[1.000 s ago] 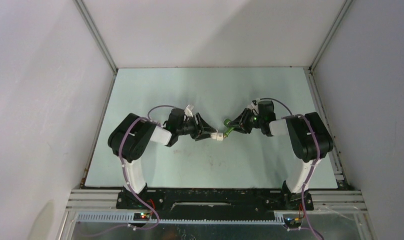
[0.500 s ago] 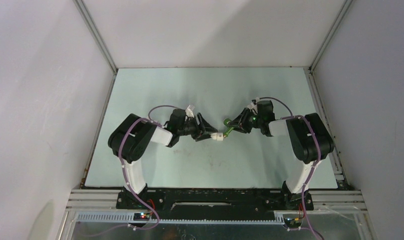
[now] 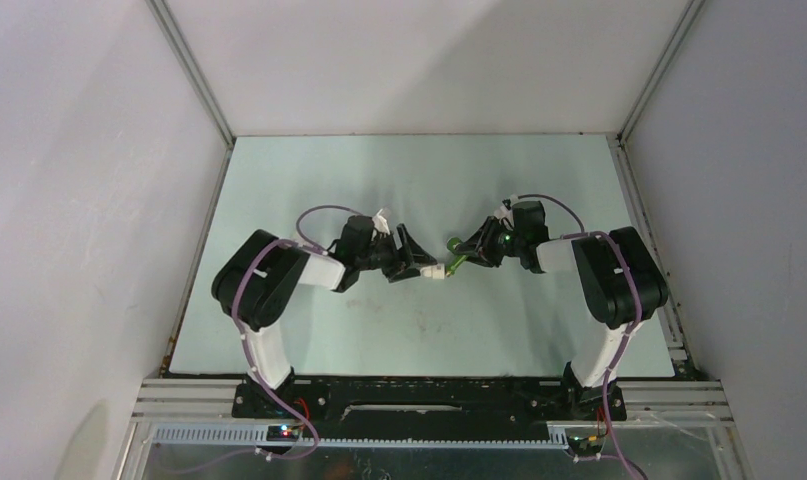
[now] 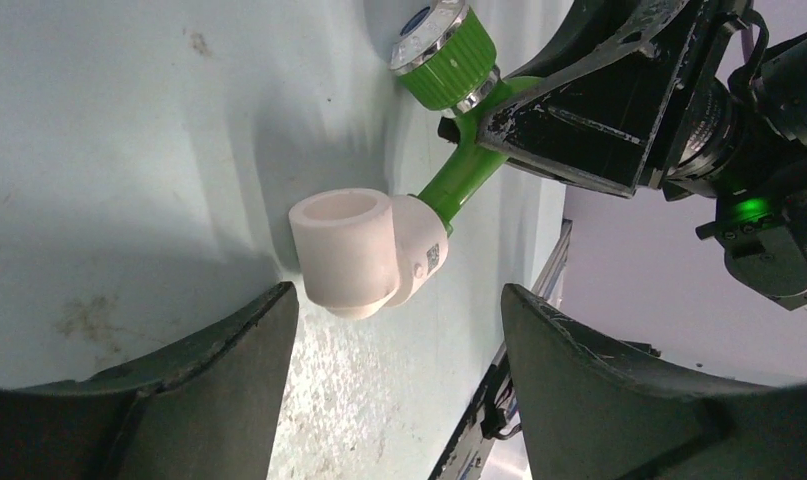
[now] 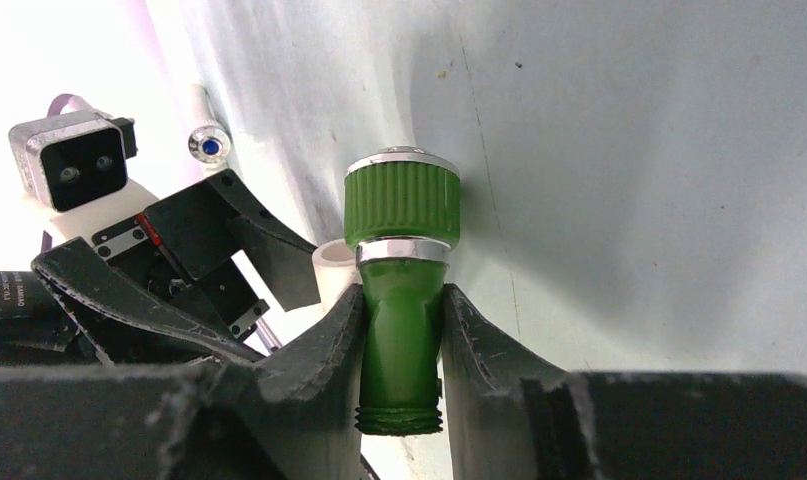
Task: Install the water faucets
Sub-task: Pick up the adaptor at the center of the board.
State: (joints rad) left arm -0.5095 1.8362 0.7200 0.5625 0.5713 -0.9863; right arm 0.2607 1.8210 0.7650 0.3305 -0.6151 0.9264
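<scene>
Here right tool (image 5: 402,312) clamps green faucet (image 5: 401,225) (elbow (image 4: 351,252) attached)

No readable words; a square code sticker (image 4: 431,256) on the fitting (image 4: 349,245); a blurred blue emblem (image 4: 416,20) tops the faucet (image 4: 449,65) knob.

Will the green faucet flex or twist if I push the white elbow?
Probably stiff: the green faucet looks like moulded plastic. Its round body might twist in the right gripper. The white elbow on its end likely adds leverage.
</scene>
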